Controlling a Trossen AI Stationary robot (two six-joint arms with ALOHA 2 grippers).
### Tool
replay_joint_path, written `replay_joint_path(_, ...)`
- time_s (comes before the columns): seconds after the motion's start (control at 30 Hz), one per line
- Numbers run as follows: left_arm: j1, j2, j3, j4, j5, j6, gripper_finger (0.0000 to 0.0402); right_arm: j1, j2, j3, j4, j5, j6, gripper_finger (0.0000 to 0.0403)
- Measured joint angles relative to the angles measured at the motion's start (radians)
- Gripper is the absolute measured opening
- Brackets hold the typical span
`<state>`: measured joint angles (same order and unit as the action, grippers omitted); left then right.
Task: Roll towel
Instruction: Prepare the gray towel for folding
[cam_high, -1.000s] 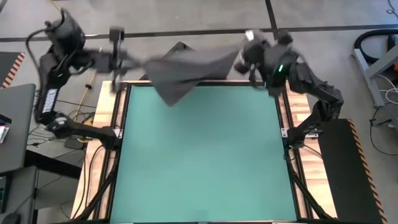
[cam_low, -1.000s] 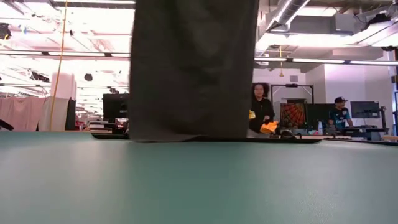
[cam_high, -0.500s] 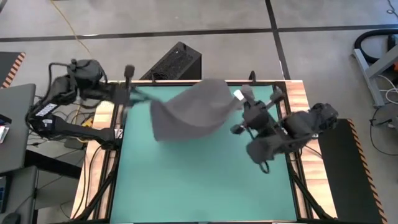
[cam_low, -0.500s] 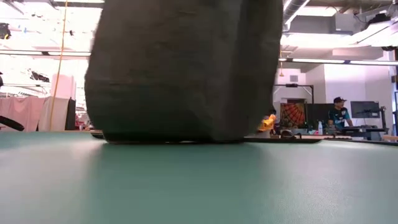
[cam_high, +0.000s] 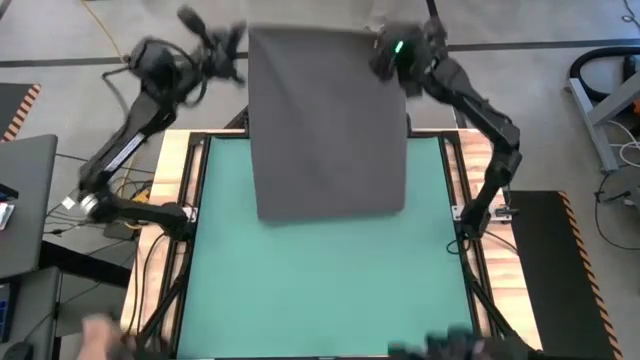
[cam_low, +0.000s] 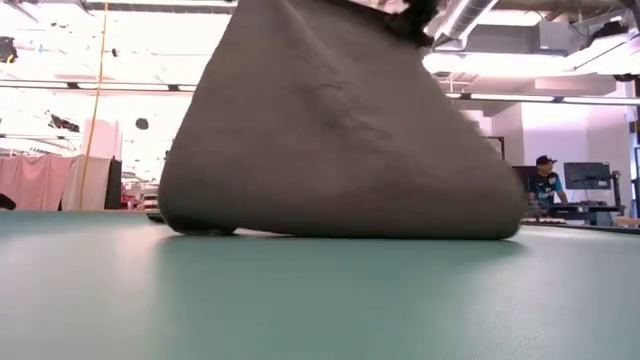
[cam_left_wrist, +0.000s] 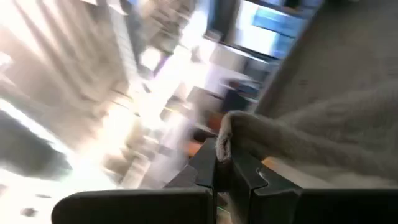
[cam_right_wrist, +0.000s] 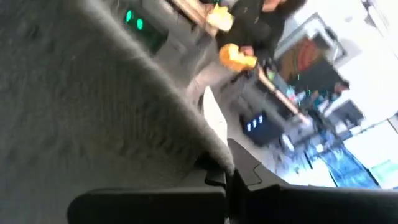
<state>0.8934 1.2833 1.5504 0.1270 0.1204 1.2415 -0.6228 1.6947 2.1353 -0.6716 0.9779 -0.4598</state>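
The dark grey towel (cam_high: 330, 120) hangs spread out as a wide sheet between my two grippers, high over the table's far edge. Its lower edge (cam_low: 340, 232) rests on the green tabletop (cam_high: 330, 290). My left gripper (cam_high: 238, 42) is shut on the towel's upper left corner. My right gripper (cam_high: 385, 45) is shut on the upper right corner. A small white label (cam_right_wrist: 211, 112) shows at the edge next to the right gripper. My left gripper pinches the towel's upper left corner (cam_left_wrist: 227, 134) between its two fingers (cam_left_wrist: 208, 165). The cloth runs taut from the hold toward the other gripper and hangs down below it. My right gripper pinches the towel's upper right corner (cam_right_wrist: 214, 149) between its two fingers (cam_right_wrist: 249, 177), close to the white label. The cloth hangs below the hold, its lower edge on the table.
The wooden table frame (cam_high: 175, 200) runs round the green top. A black box (cam_high: 240, 118) stands beyond the far edge, mostly behind the towel. People stand in the room behind the table (cam_low: 545, 185). The near half of the tabletop is bare.
Both grippers have swung in over the table with the bunched towel, then gone up and back toward the far edge. The towel has spread out from a bunched, sagging shape into a wide flat sheet, and its lower edge now lies on the table.
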Motion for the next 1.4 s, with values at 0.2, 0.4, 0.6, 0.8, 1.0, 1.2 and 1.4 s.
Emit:
replay_joint_path(0.2,0.178,0.279,0.362,0.151,0.252,-0.152,0.0,-0.066,0.045,0.057,0.647,-0.036,-0.549,0.0009)
replay_joint_path(0.4,0.167,0.425,0.809,0.009,0.504,-0.365,0.0,0.037,0.025,0.175,0.608,0.023,-0.661,0.0009)
replay_joint_path(0.6,0.092,0.189,0.573,-0.092,0.627,-0.477,0.0,0.249,-0.009,0.211,0.525,0.176,-0.678,0.0009)
replay_joint_path(0.8,-0.002,-0.038,0.461,-0.668,0.635,-0.491,0.0,0.535,-0.013,0.2,0.154,0.507,-0.461,0.0009)
replay_joint_path(1.0,-0.147,-0.217,0.357,-1.124,0.671,-0.528,0.0,0.86,0.031,0.198,-0.249,0.592,0.035,0.0009)
replay_joint_path(1.2,-0.274,-0.385,0.062,-1.197,0.653,-0.666,0.0,1.092,0.103,0.2,-0.425,0.594,0.375,0.0009)
replay_joint_path(1.4,-0.346,-0.572,-0.306,-1.082,0.626,-0.908,0.0,1.216,0.223,0.2,-0.604,0.587,0.685,0.0009)
